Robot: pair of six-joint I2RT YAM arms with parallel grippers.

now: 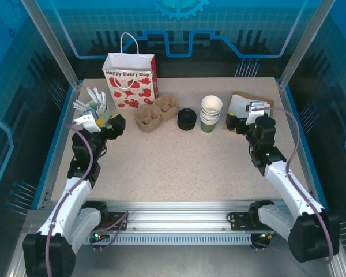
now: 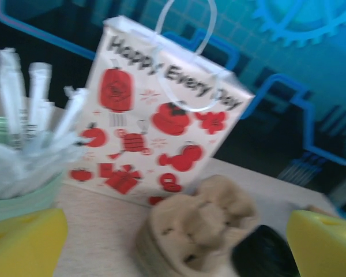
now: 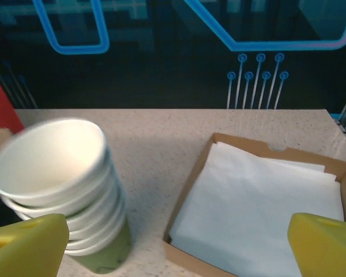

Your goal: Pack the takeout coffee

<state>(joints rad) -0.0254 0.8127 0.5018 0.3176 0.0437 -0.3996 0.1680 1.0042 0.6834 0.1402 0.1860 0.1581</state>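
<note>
The takeout coffee is out of view. My left gripper (image 1: 108, 117) hovers at the far left of the table beside the pale green cup of white sticks (image 1: 94, 104). It is open, its yellow fingers (image 2: 29, 242) wide apart, and it faces a cardboard cup carrier (image 2: 199, 231) and a white gift bag (image 2: 161, 109) with red prints. My right gripper (image 1: 235, 121) is open too, with nothing between its fingers (image 3: 323, 245). It faces a stack of lidless green cups (image 3: 63, 184) on its left and a cardboard tray of white napkins (image 3: 259, 213) on its right.
The gift bag (image 1: 131, 79) stands upright at the back left. In front of it, from left to right, are the cup carrier (image 1: 157, 112), a stack of black lids (image 1: 186, 119), the cup stack (image 1: 211, 113) and the napkin tray (image 1: 245, 107). Blue rails edge the table.
</note>
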